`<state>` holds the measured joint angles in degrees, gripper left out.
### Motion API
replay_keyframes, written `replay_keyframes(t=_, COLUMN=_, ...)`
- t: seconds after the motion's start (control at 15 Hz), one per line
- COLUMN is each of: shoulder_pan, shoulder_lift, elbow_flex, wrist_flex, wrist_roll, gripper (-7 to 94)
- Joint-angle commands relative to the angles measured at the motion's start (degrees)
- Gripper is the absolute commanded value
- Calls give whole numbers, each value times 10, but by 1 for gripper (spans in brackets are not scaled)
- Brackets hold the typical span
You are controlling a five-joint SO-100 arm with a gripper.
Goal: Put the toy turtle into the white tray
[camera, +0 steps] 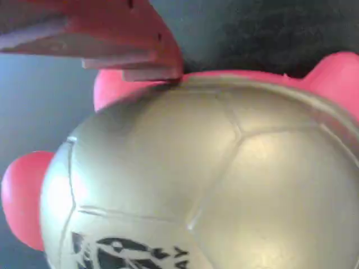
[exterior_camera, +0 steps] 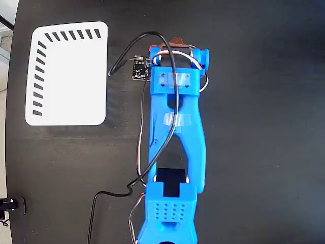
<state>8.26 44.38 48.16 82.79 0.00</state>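
The toy turtle (camera: 213, 168) fills the wrist view: a domed beige-grey shell with red-pink feet around it and a black-and-white sticker (camera: 123, 253) at the bottom edge. One red finger (camera: 112, 39) presses on the far rim of the shell; the other finger is out of frame. In the fixed view my gripper (exterior_camera: 175, 48) sits directly over the turtle and hides nearly all of it. The white tray (exterior_camera: 68, 73), with black slanted slots along its top and left edges, lies to the left of the gripper with a strip of dark table between them.
The blue arm (exterior_camera: 175, 137) runs from the bottom edge up the middle of the black table. A small circuit board (exterior_camera: 140, 68) with a looping black cable (exterior_camera: 133, 43) hangs beside the gripper, between it and the tray. The table's left edge runs just past the tray.
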Motion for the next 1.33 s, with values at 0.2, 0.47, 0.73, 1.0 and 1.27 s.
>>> replay_keyframes(t=0.2, shoulder_pan=-11, shoulder_lift=-7, elbow_flex=-49, wrist_flex=8, wrist_roll=1, gripper=54)
replay_keyframes(t=0.47, shoulder_pan=-25, shoulder_lift=-25, elbow_flex=-54, wrist_flex=5, wrist_roll=9, gripper=53)
replay_keyframes(t=0.73, shoulder_pan=-31, shoulder_lift=-30, elbow_flex=-49, wrist_flex=-3, wrist_roll=15, gripper=23)
replay_keyframes(t=1.0, shoulder_pan=-28, shoulder_lift=-13, elbow_flex=-30, wrist_flex=-7, wrist_roll=26, gripper=0)
replay_keyframes(t=1.27, shoulder_pan=-25, shoulder_lift=86, elbow_flex=-10, wrist_flex=11, wrist_roll=37, gripper=0)
